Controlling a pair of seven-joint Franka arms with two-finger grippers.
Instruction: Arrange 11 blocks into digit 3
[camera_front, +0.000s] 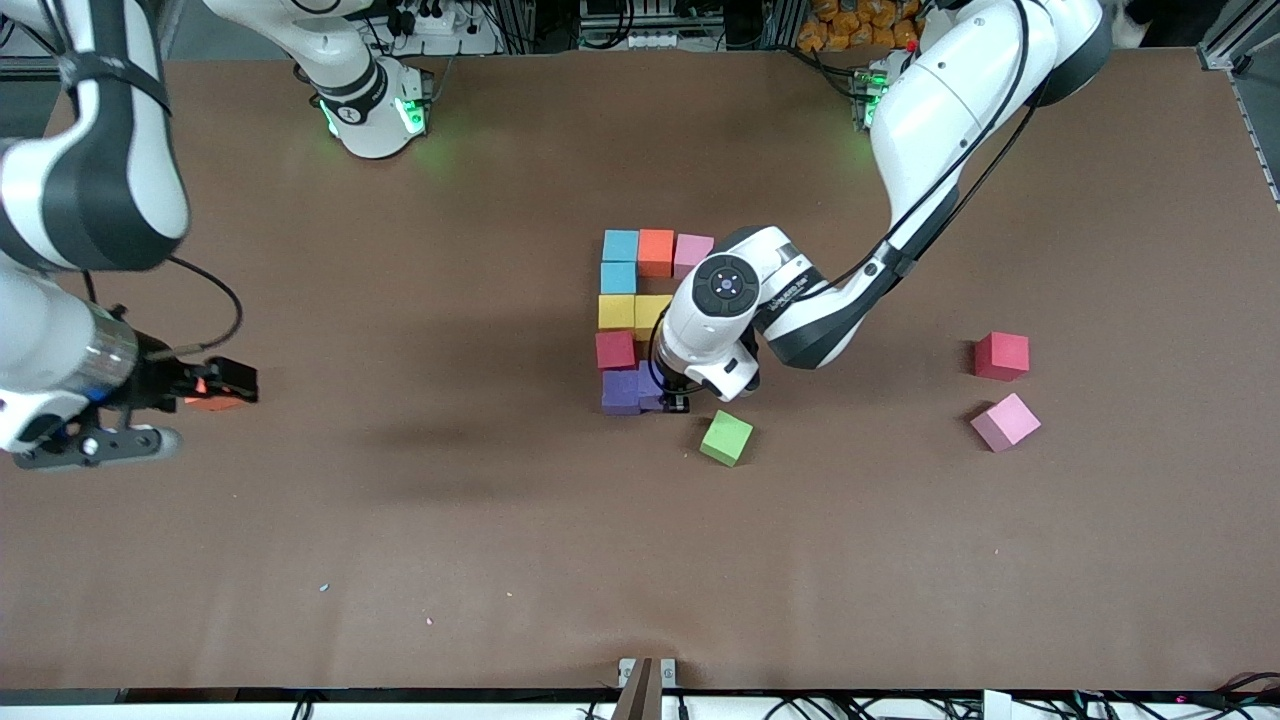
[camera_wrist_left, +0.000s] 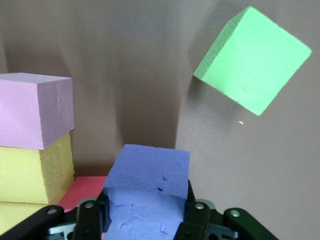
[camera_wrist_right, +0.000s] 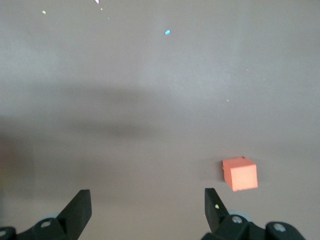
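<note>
the left hand (camera_wrist_left: 147, 210) is gripping a purple block (camera_wrist_left: 150, 172) between its fingers, low at the near end of the digit 3 (camera_front: 640, 315), with another purple block (camera_front: 620, 391) touching it and a green block (camera_front: 727, 438) lying just beside the hand. the right hand (camera_wrist_right: 145, 205) is moving with its fingers spread wide above the counter (camera_front: 400, 520), with a loose orange block (camera_wrist_right: 240, 174) lying below and to one side of it.

I can't read any text, label, brand or number from here. The blocks (camera_front: 726, 437) are plain-faced, and the small print on the left arm's wrist (camera_front: 790, 290) is illegible.
</note>
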